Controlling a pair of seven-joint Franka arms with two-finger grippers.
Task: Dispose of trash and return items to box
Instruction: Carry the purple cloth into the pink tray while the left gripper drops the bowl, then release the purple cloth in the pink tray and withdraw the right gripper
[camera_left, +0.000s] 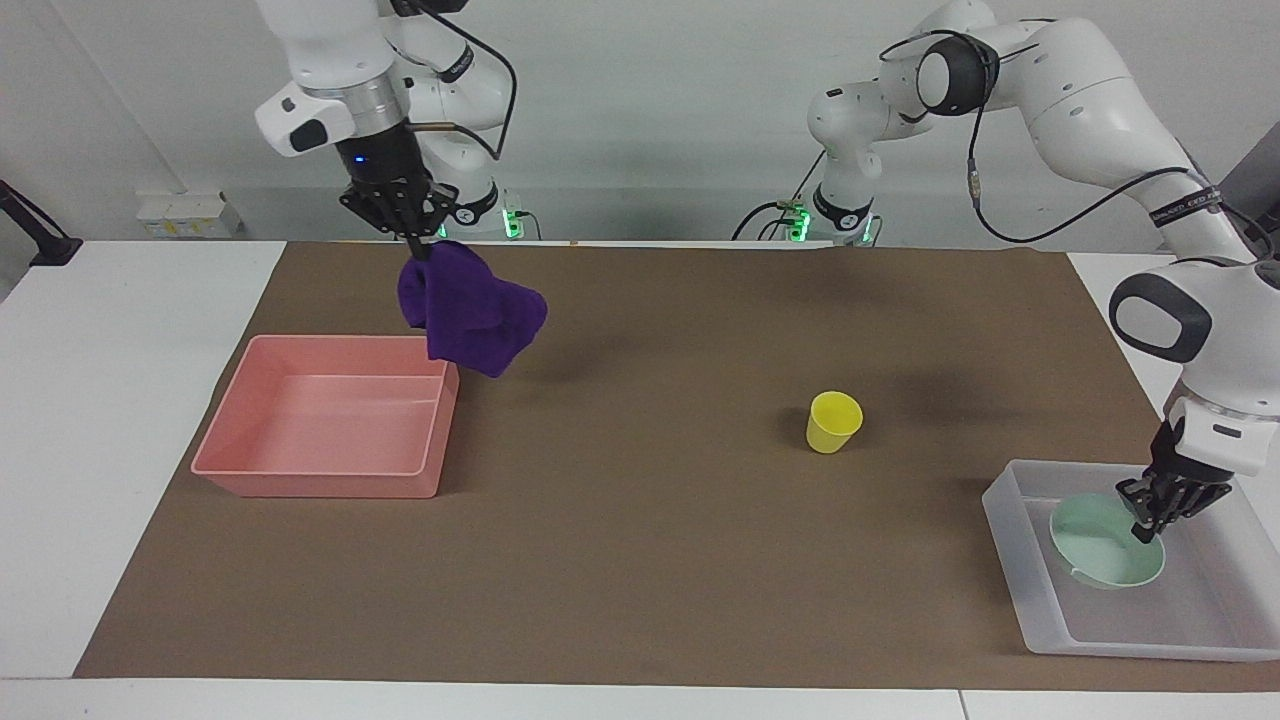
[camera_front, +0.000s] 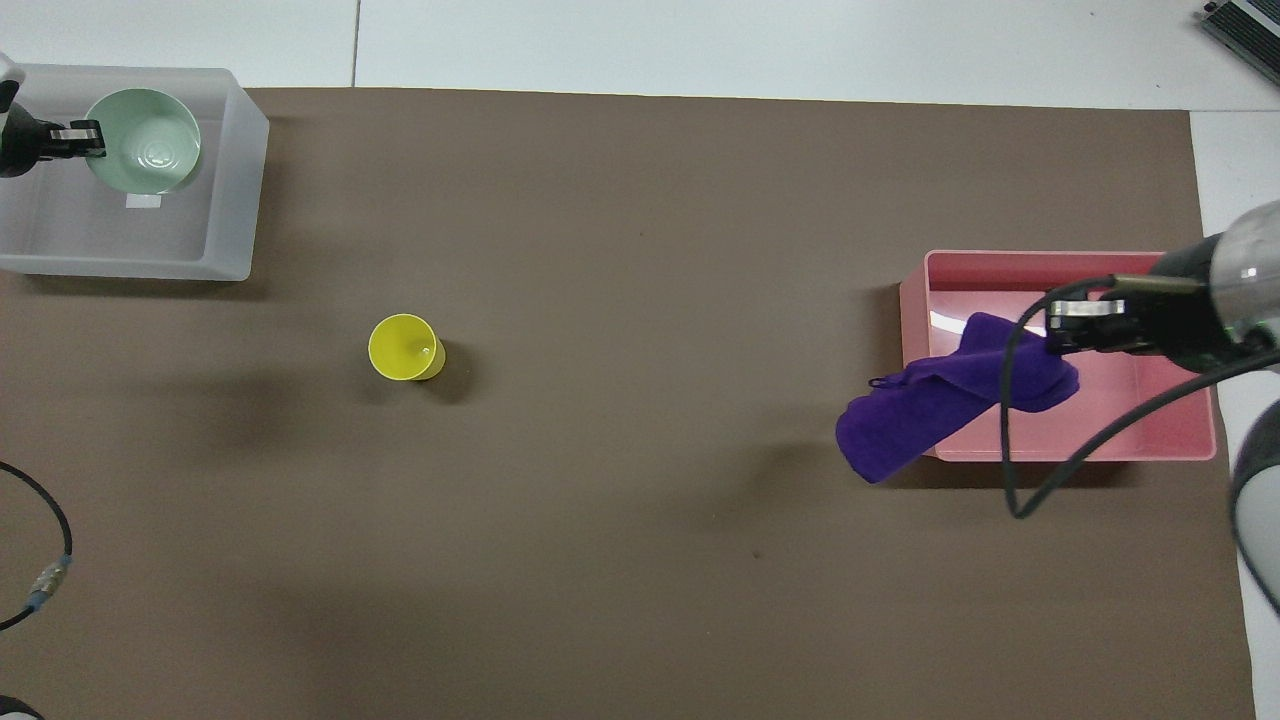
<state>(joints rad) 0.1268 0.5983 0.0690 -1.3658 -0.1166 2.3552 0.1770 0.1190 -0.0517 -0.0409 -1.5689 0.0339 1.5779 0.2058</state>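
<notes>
Over one pink bin (camera_left: 330, 420), right gripper (camera_left: 415, 238) clamps one rag (camera_left: 470, 318); left gripper (camera_left: 1150, 528) pinches one bowl (camera_left: 1100, 558).

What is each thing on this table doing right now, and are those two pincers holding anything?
Purple rag: hanging in the air from the right pincer, over the pink bin.
Pink bin: nothing in it.
Green bowl: tilted, in the clear box, gripped by the left pincer.
Yellow cup: upright on the mat, untouched.

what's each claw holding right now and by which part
The right claw grips the purple rag by its top edge, hanging over the pink bin. The left claw pinches the green bowl by its rim.
</notes>
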